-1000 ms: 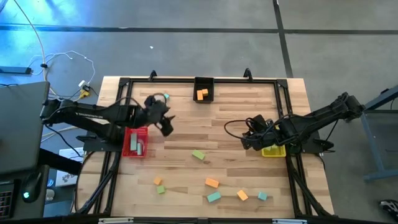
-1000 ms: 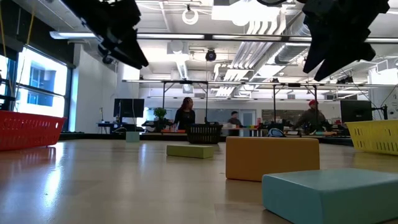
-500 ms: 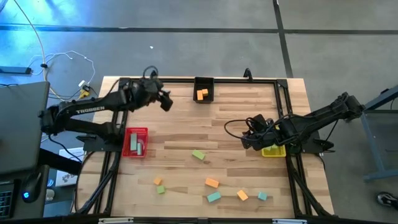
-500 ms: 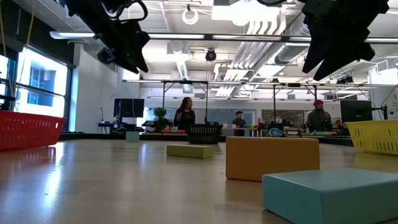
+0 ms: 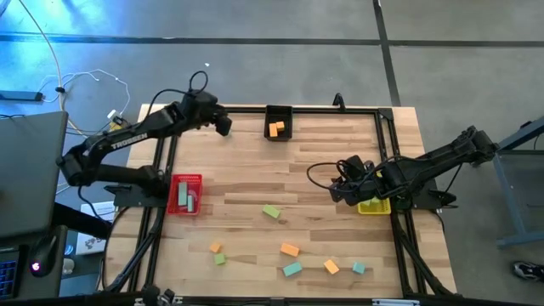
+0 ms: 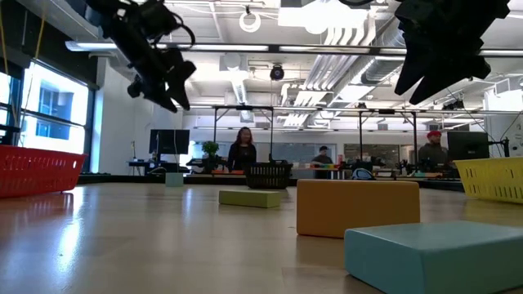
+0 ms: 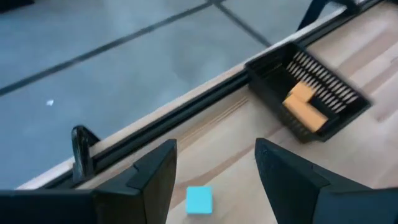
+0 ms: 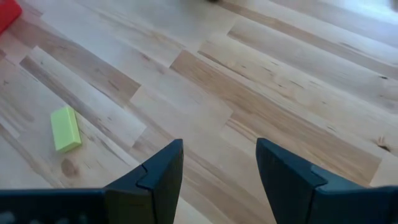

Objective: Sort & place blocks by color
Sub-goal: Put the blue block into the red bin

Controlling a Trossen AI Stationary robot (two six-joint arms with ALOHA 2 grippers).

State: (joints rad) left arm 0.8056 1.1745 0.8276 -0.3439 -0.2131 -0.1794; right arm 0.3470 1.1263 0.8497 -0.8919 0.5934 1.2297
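The teal block point(image 7: 199, 200) lies on the table just ahead of my left gripper point(image 7: 214, 171), whose fingers are spread and empty, so I judge I'm lining up a pick: next I descend and close, while the right gripper point(image 8: 217, 168) waits, also spread.

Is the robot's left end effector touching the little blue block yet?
Apart. In the left wrist view the blue block lies on the wood between the two open fingers, with bare table showing on both sides. The left end effector holds nothing.
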